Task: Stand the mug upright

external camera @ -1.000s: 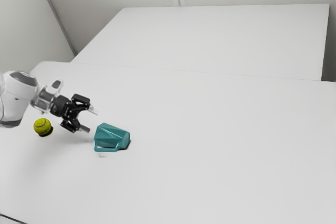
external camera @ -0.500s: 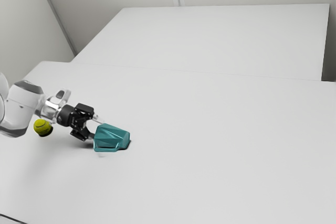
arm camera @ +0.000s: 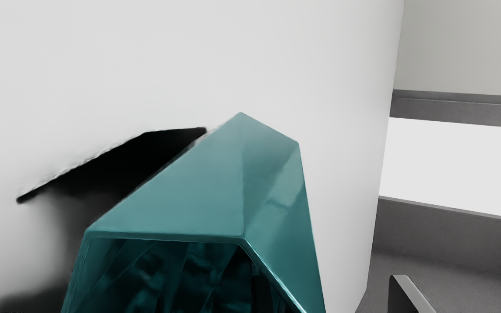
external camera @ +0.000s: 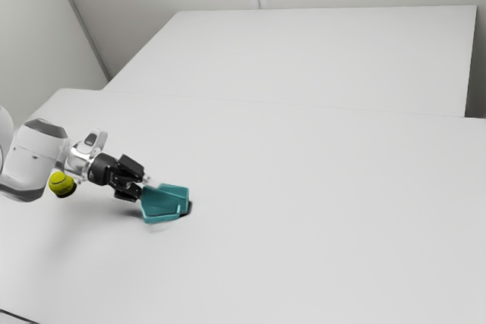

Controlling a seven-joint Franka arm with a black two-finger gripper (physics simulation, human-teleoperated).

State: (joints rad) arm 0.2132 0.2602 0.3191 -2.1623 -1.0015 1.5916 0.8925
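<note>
Gripper (external camera: 145,188) closed on mug's rim, holding it. Mug (external camera: 164,204) on its side, toward worktop's (external camera: 319,218) edge at exterior view's left. Off-centre squeeze could roll it.

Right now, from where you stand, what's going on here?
A robot arm has its tool right at the open mouth of a teal mug, apparently working to set it upright. The mug is tipped over, its mouth facing the tool, so that job isn't done. A yellow-green ball sits on the white table, toward the exterior view's left.
</note>
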